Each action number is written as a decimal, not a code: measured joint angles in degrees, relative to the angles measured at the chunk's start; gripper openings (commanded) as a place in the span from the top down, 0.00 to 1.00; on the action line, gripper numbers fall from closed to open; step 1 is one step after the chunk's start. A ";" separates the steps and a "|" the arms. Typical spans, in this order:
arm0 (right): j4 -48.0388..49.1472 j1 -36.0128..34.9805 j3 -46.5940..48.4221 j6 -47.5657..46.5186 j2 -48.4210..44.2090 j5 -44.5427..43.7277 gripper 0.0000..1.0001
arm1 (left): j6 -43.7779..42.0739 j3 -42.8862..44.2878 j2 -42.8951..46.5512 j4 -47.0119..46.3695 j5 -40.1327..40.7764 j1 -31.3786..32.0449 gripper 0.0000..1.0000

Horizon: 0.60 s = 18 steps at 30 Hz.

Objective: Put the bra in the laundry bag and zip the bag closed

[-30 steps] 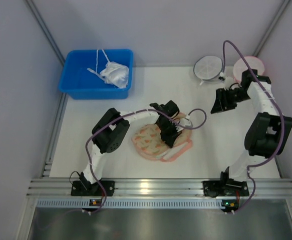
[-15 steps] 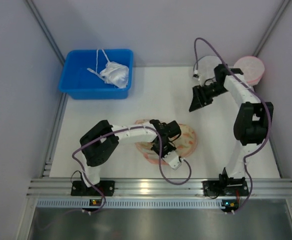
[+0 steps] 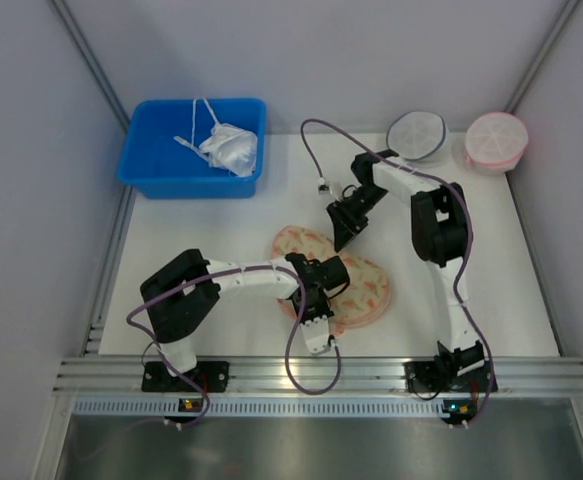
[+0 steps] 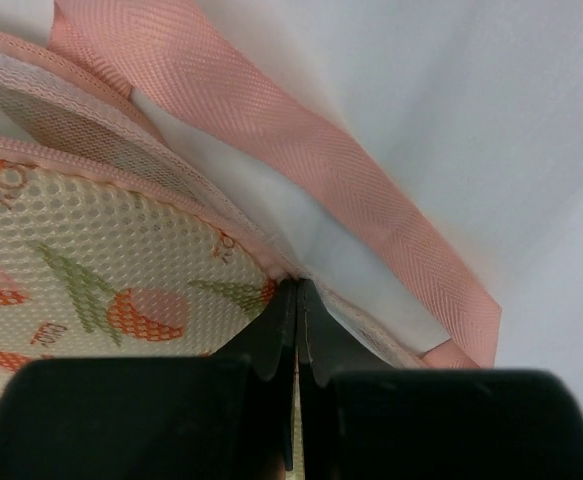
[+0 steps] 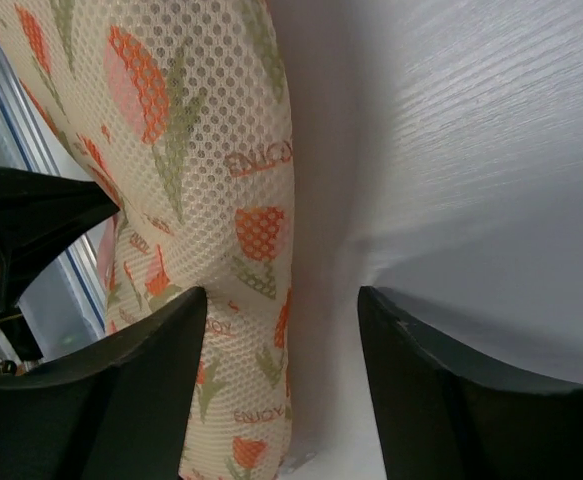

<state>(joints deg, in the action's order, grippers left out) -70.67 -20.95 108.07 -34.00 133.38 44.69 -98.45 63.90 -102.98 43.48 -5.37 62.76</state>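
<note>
The laundry bag [image 3: 356, 285], peach-pink with an orange floral print, lies flat in the middle of the table. My left gripper [image 3: 316, 300] sits at its near-left rim. In the left wrist view my left gripper [image 4: 297, 288] is shut with its tips on the bag's pink zipper rim [image 4: 121, 180], and the pull is hidden between them. A pink ribbon loop [image 4: 321, 170] lies beside the rim. My right gripper [image 3: 343, 240] is open at the bag's far edge. In the right wrist view my right gripper [image 5: 281, 330] has one finger against the floral mesh [image 5: 221, 200] and the other over bare table. The bra is in view.
A blue bin [image 3: 151, 165] at the back left holds a bright white bra [image 3: 226, 148]. A round white mesh pouch [image 3: 416, 135] and a round pink pouch [image 3: 496, 140] stand at the back right. Grey walls close in the left, right and back sides.
My right arm swung from the back right to the bag's far edge. My left gripper slid along the bag's rim toward the near left, and the bag now lies flatter.
</note>
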 measured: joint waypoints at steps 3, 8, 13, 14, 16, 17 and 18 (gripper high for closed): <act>-1.31 -0.28 -0.22 -1.64 1.07 0.87 0.70 | -0.87 -0.37 0.15 -0.42 1.11 -0.02 0.93; -1.18 -0.26 -4.70 -3.02 0.92 5.01 1.00 | -0.44 -0.81 0.37 -2.14 2.82 -0.02 0.76; 6.36 1.25 -15.30 2.84 -3.39 8.41 1.00 | 4.59 -0.04 0.39 -2.29 2.51 -1.09 0.64; 9.25 1.81 -18.12 4.98 -5.38 8.81 1.00 | 5.60 0.09 0.52 -2.14 2.23 -1.49 0.63; 14.88 3.23 -22.47 9.90 -9.01 9.07 1.00 | 8.13 0.28 0.98 -1.81 1.79 -2.62 0.53; 19.08 4.17 -25.07 13.05 -11.23 8.92 1.00 | 8.92 0.35 1.31 -1.62 1.79 -3.23 0.52; 22.03 4.92 -26.80 15.43 -12.74 8.92 1.00 | 10.40 0.57 1.84 -1.31 1.77 -4.04 0.51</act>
<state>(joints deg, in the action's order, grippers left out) -48.64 -16.03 81.28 -18.57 120.64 53.60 -88.05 64.47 -101.14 42.17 -3.60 58.72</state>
